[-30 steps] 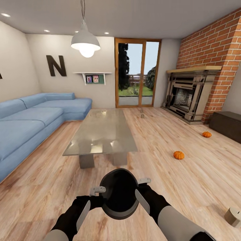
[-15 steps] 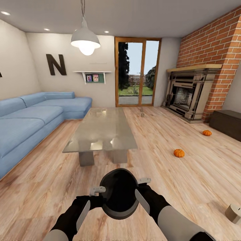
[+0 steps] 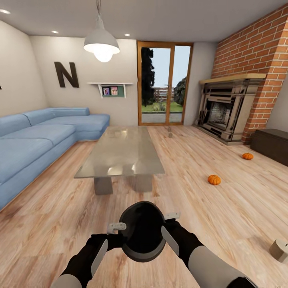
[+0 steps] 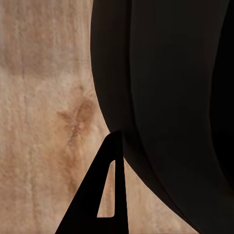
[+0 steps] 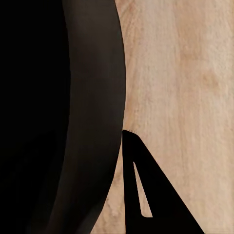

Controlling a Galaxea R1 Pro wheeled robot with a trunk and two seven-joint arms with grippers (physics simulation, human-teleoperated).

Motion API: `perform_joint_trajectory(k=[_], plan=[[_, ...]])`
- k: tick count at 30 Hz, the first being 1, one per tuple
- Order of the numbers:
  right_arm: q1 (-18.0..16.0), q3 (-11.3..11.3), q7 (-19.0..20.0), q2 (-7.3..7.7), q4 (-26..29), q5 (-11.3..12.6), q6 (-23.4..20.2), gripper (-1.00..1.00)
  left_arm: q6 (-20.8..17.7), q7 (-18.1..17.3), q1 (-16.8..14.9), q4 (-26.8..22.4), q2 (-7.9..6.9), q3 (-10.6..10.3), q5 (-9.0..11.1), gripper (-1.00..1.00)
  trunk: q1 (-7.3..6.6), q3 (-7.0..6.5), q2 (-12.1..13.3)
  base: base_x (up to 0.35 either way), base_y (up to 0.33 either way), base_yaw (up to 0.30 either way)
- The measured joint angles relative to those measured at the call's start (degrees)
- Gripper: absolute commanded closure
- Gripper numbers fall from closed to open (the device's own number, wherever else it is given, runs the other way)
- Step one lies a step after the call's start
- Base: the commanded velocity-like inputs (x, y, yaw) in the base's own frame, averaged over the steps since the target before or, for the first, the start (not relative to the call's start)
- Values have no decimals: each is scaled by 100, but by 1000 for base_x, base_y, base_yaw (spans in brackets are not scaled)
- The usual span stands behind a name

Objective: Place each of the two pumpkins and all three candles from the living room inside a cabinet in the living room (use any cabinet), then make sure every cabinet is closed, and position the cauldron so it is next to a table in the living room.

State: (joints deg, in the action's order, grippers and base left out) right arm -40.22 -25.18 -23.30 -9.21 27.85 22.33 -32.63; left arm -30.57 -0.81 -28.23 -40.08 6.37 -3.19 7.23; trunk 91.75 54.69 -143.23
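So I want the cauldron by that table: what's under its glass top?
Under the table stand two grey legs on bare wood floor; the far end's underside is hidden by the top.

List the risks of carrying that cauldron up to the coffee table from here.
1. The cauldron is held only by pressure from the left gripper and right gripper on its opposite sides; uneven arm motion might let it slip.
2. It rides low ahead of the robot, so it could strike the coffee table edge or legs.
3. Veering right risks rolling over the nearer pumpkin on the floor.
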Motion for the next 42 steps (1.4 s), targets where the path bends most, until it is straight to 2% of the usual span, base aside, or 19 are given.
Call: perform_joint_trajectory(k=[15, 19, 42], plan=[[0, -6, -3, 1, 3, 5, 0, 100, 0, 0, 0, -1, 0, 0, 0, 100, 39, 332, -20, 0, 0, 0], [0, -11, -11, 1, 8, 12, 1, 100, 2, 1, -1, -3, 0, 0, 1, 100, 38, 333, -21, 0, 0, 0], [-1, -1, -11, -1, 3, 11, -1, 100, -7, -3, -1, -4, -2, 1, -2, 100, 98, 842, -52, 0, 0, 0]])
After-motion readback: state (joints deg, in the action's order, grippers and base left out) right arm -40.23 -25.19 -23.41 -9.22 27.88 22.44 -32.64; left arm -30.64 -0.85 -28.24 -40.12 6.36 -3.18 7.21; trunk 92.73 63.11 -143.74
